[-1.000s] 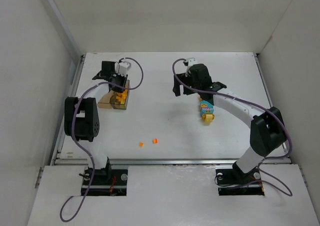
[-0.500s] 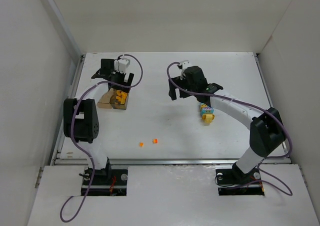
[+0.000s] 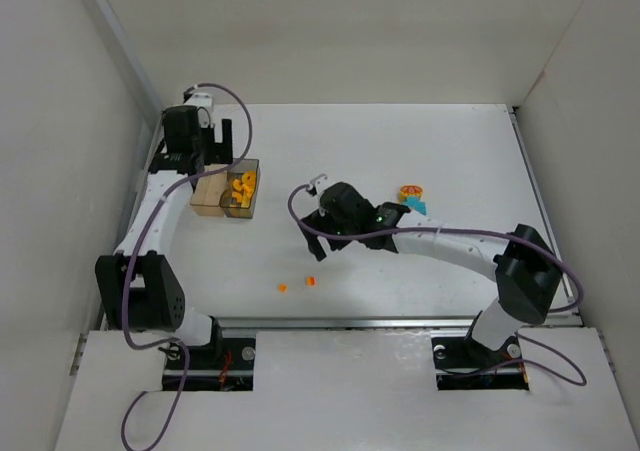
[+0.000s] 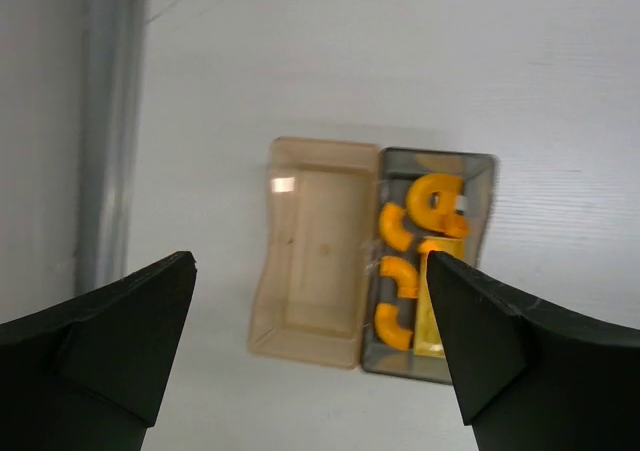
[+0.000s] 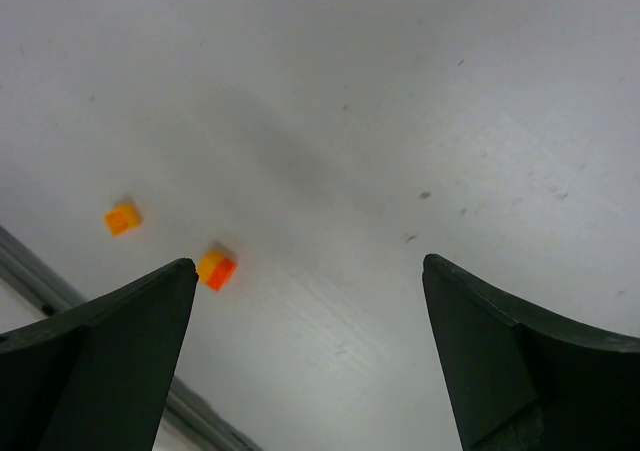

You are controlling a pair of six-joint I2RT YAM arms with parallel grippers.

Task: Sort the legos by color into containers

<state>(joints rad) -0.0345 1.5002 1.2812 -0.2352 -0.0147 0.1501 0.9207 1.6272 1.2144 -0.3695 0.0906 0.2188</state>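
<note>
Two joined containers sit at the far left: a tan one with nothing in it, and a dark grey one holding several orange curved legos and a yellow plate. My left gripper hovers open above them, holding nothing. Two tiny orange legos lie near the front edge, also visible in the right wrist view. My right gripper hangs open just above and to the right of them. Larger cyan and orange-red bricks lie behind the right arm.
White walls enclose the table on the left, back and right. A metal rail runs along the front edge, close to the two small orange pieces. The right forearm stretches across the middle right of the table.
The left gripper opened over the dark grey box and pulled back toward the far left. The right gripper swung from the brick cluster toward the near centre, above the small orange pieces.
</note>
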